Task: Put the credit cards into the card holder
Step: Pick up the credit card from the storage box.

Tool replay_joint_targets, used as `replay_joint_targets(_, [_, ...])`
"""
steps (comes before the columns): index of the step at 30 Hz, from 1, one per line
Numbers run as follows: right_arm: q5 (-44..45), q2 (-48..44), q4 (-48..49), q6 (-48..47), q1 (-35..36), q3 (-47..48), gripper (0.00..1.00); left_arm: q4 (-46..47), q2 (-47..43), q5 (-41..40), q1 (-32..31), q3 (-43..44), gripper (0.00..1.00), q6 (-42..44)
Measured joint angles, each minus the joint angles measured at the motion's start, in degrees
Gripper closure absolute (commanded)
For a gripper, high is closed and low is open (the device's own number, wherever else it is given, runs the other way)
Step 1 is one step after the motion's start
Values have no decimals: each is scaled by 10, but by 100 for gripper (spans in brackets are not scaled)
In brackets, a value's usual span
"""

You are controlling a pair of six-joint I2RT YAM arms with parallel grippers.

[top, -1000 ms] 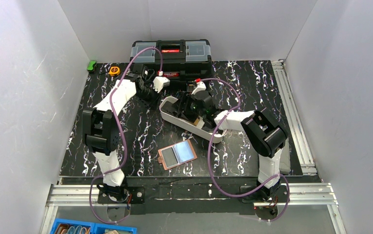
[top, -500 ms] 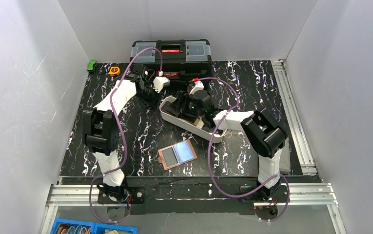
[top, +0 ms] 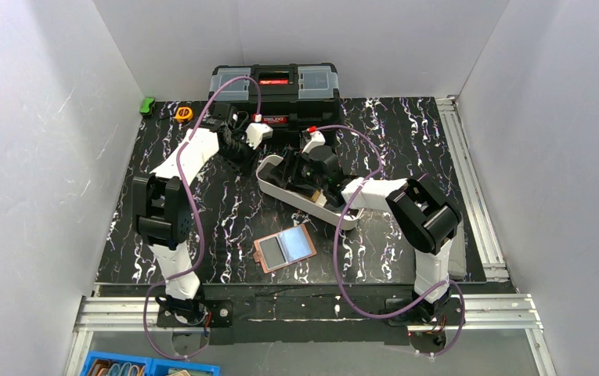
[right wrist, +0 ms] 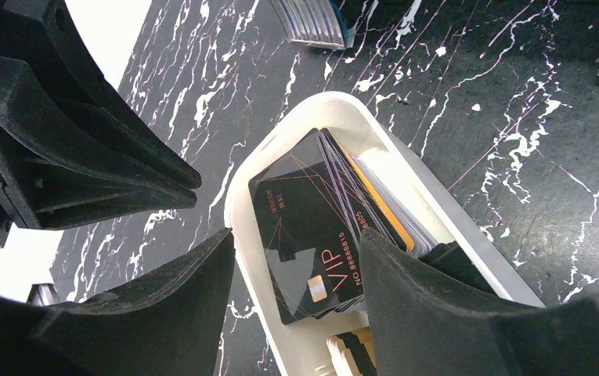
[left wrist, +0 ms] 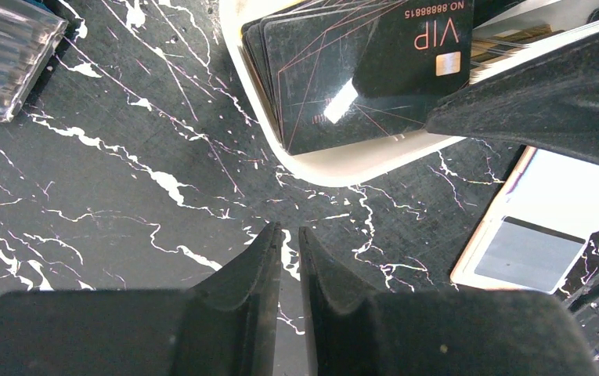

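Observation:
A stack of credit cards (right wrist: 323, 235), with a black VIP card on top and an orange card edge (right wrist: 382, 211) behind it, lies in the far end of a long white tray (top: 268, 186). It also shows in the left wrist view (left wrist: 359, 70). My right gripper (right wrist: 296, 235) is open just above this stack, one finger by the tray rim, the other over the cards; it also shows from above (top: 302, 174). My left gripper (left wrist: 284, 231) is shut and empty over the bare table beside the tray. The tan card holder (top: 284, 247) lies open with a pale blue card on it.
A black toolbox (top: 274, 86) stands at the back. A green object (top: 148, 104) and an orange tape measure (top: 184, 113) sit at the back left. A blue bin (top: 147, 366) is below the table's near edge. More cards fill the tray's nearer part (right wrist: 351, 348).
My right gripper has shifted slightly toward the far left end of the tray. The left arm and the card holder have not moved.

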Motion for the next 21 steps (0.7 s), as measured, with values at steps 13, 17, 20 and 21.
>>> replay_joint_targets(13, [-11,-36,24,31,-4,-62,40,2,0,-2,0,0,87,1])
replay_joint_targets(17, [-24,-51,27,41,0,-85,41,2,0,-6,0,0,87,3])
replay_joint_targets(20, [-31,-54,27,48,2,-89,40,2,0,-7,0,0,87,4])
replay_joint_targets(21, [-31,-55,26,49,3,-89,40,2,0,-7,0,-1,87,4])
